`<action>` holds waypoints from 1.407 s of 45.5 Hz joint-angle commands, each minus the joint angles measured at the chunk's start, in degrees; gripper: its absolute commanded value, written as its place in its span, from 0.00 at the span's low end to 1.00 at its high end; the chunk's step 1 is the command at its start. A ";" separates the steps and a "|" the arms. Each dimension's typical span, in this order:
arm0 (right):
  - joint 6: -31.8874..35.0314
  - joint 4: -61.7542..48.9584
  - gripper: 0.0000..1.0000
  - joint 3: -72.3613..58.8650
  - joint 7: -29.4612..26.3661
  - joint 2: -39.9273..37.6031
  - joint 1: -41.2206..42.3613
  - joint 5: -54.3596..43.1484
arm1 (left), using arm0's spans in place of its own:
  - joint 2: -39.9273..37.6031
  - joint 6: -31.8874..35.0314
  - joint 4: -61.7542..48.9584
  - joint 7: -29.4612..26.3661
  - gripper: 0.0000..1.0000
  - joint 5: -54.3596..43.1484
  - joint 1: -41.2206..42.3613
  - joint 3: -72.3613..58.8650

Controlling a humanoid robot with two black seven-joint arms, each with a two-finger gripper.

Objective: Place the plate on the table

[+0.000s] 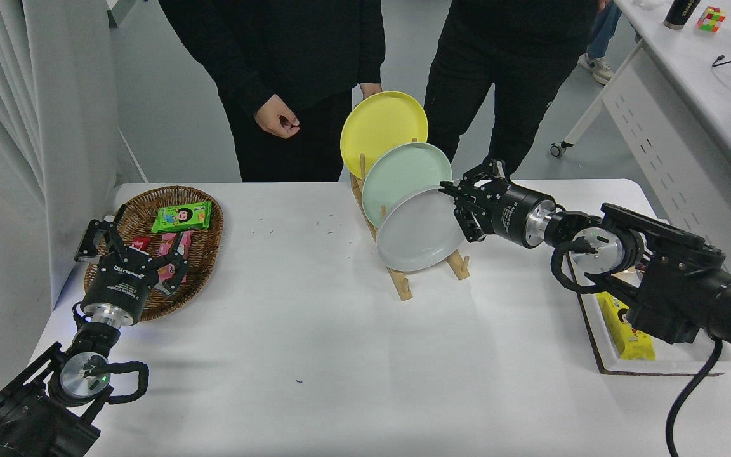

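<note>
Right pincer (460, 212) clamped on right rim of grey plate (417, 238), plate tilted in wooden rack (400, 287) on white worktop (315, 343), before mint plate (403, 178). Left pincer (125, 244) spread open, empty, over basket (204, 254).

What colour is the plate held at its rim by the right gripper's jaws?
Plain light grey plate, clearest in the head view.

The table (315, 355) is a big white top with rounded corners. On it: a brown wicker basket (208, 236) near the far left, a wooden plate rack (401, 289) around the middle toward the far edge, and a white tray (670, 364) with a dark border at the right edge. A few tiny dark specks dot the surface.
</note>
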 commanded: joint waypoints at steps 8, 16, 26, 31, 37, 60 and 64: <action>0.11 2.95 0.00 -2.09 -0.15 -2.27 2.16 2.88 | 0.00 0.00 0.04 0.05 0.98 0.00 0.00 0.00; 0.11 5.67 0.00 -4.20 -0.15 -4.03 3.92 6.13 | 0.00 0.00 -0.04 -0.04 0.98 0.00 0.00 0.00; 0.02 7.26 0.00 -8.24 -0.15 -4.82 8.40 10.70 | 0.00 0.00 0.04 -0.04 0.98 0.00 0.00 0.00; -0.51 8.13 0.00 -9.74 -0.24 -5.08 10.95 12.37 | 0.00 0.00 0.04 -0.03 0.98 0.00 0.00 0.00; -0.95 8.58 0.00 -11.59 -0.41 -5.35 14.02 15.18 | 0.00 0.00 0.04 -0.04 0.98 0.00 0.00 0.00; -15.53 8.58 0.00 -2.45 -9.29 -1.66 17.37 14.66 | 0.00 0.00 0.04 -0.03 0.98 0.00 0.00 0.00; -15.98 8.58 0.00 -3.06 -9.38 -0.60 18.33 14.92 | 0.00 0.00 -0.05 -0.04 0.98 0.00 0.00 0.00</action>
